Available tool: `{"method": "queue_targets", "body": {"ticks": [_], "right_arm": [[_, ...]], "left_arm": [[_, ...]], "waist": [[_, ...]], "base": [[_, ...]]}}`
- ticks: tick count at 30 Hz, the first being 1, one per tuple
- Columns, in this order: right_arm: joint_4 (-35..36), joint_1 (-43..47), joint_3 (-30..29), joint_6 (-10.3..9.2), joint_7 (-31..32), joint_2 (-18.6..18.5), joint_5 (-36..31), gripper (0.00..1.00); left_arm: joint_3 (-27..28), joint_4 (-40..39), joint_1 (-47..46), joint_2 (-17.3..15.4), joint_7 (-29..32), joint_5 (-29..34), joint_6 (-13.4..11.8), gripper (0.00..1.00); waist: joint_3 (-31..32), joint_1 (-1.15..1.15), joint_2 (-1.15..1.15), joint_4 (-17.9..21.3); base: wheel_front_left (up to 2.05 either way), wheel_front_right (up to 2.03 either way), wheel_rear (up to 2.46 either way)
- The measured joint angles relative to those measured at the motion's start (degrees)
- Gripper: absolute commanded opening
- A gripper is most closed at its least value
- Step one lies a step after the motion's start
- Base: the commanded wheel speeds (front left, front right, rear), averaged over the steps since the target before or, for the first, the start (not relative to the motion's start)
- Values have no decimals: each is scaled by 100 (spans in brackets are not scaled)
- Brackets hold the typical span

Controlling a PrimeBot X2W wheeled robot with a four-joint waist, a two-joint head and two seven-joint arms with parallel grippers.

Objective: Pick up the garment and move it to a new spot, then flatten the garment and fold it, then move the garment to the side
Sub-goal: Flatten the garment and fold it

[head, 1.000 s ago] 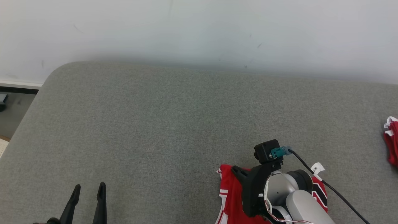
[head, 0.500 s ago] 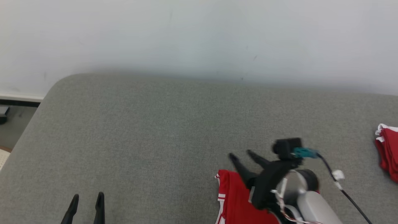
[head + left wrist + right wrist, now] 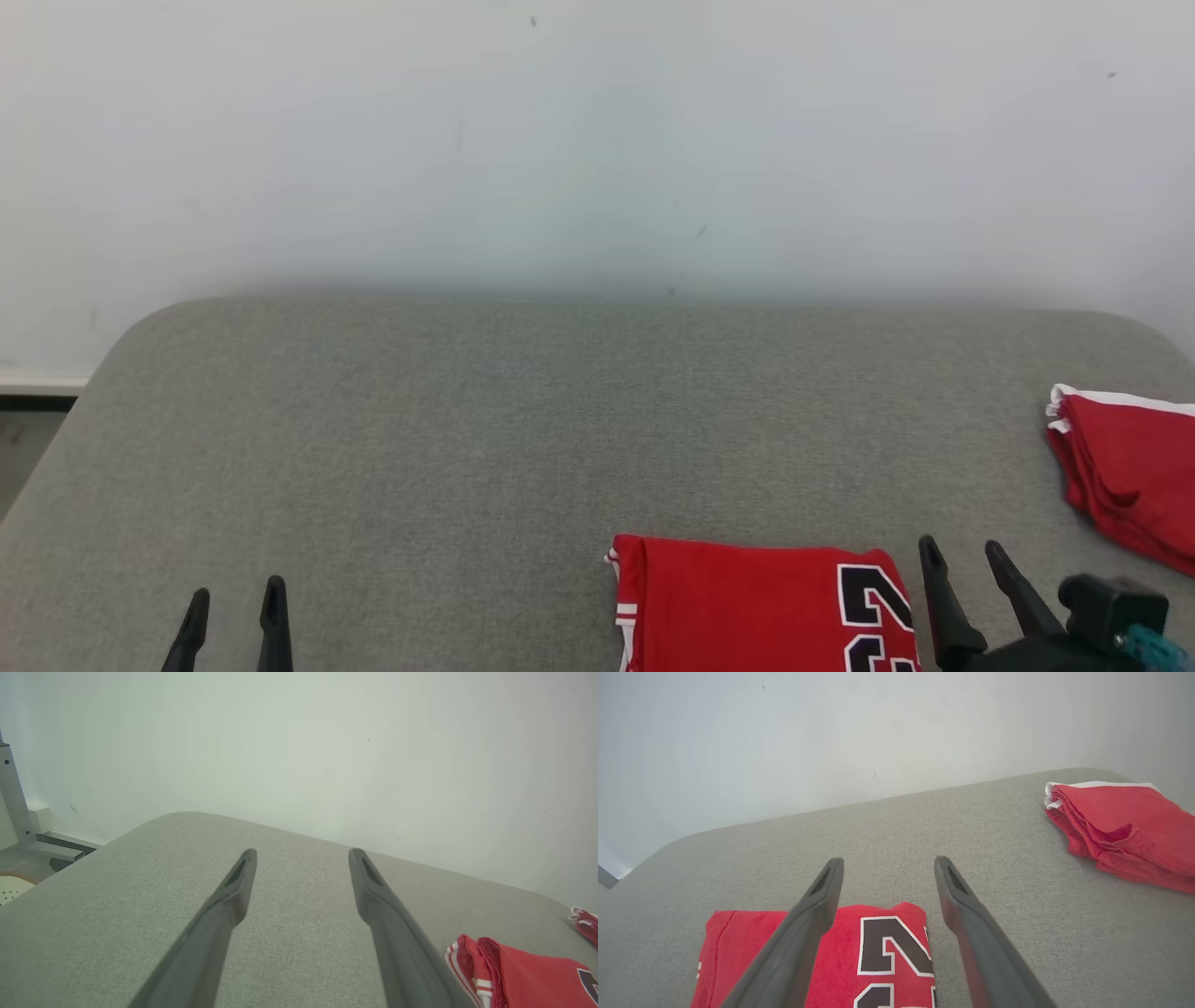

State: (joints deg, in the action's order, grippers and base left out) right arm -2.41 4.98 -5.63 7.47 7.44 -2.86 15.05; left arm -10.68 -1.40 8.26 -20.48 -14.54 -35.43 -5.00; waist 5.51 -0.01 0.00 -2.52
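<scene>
red folded garment (image 3: 738,602) on grey cushion (image 3: 420,448)

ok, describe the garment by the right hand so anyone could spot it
On the grey cushion, look at the near edge beside the right hand. The folded red jersey there shows a black, white-outlined number; the other red garment, far right, shows none.

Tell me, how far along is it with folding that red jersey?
Done: the red jersey lies folded flat on the grey cushion. In hand: nothing; the right gripper stands open just beside the jersey, and the left gripper is open over bare cushion. Left: probably moving the jersey aside, perhaps toward the other folded red garment at the right.
</scene>
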Motion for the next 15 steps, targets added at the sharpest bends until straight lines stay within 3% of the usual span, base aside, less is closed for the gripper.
{"method": "queue_targets", "body": {"ticks": [8,15], "right_arm": [[-109,337,208,0,-583,-274,172,100],[-292,437,360,0,-798,-474,359,100]], "left_arm": [[487,21,156,379,-51,38,433,100],[722,339,377,565,-51,532,702,100]], "waist": [[100,0,0,298],[106,0,0,472]], "base": [[0,0,0],[0,0,0]]}}
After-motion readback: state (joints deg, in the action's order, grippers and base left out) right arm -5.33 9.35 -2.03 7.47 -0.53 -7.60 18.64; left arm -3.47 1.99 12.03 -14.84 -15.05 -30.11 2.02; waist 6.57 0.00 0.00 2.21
